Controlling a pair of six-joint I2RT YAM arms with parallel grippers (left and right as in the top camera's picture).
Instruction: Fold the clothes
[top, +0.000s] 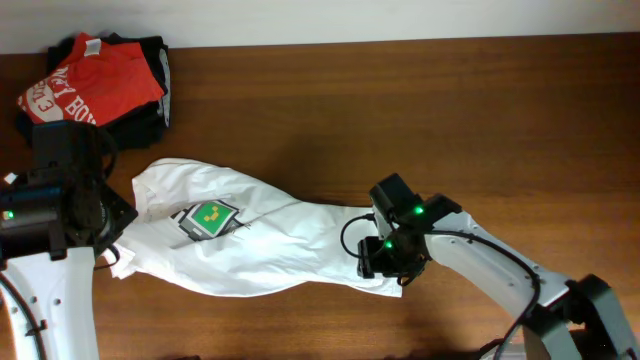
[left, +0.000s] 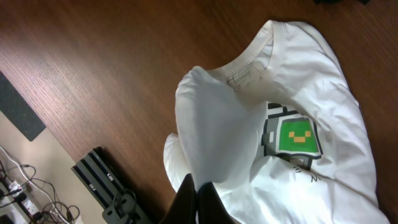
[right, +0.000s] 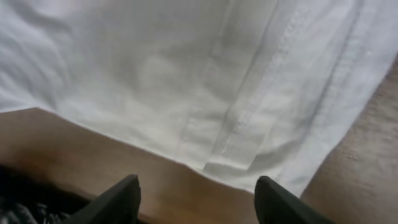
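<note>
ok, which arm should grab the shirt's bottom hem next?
Right. The right gripper hangs open just off the hem, fingers either side of it. The left gripper is at the far end of the shirt, shut on fabric near the collar.

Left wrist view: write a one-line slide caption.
Left gripper pinches a raised fold of the white T-shirt, green print showing, on the wooden table.

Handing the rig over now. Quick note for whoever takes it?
Left gripper: shut, pinching a bunch of the white T-shirt near the collar.
Right gripper: open, fingers apart just over the hem end, holding nothing.
The shirt lies stretched out and rumpled on the table, print up.
Done: no fold yet.
Left: grip the hem, flatten, fold.
</note>
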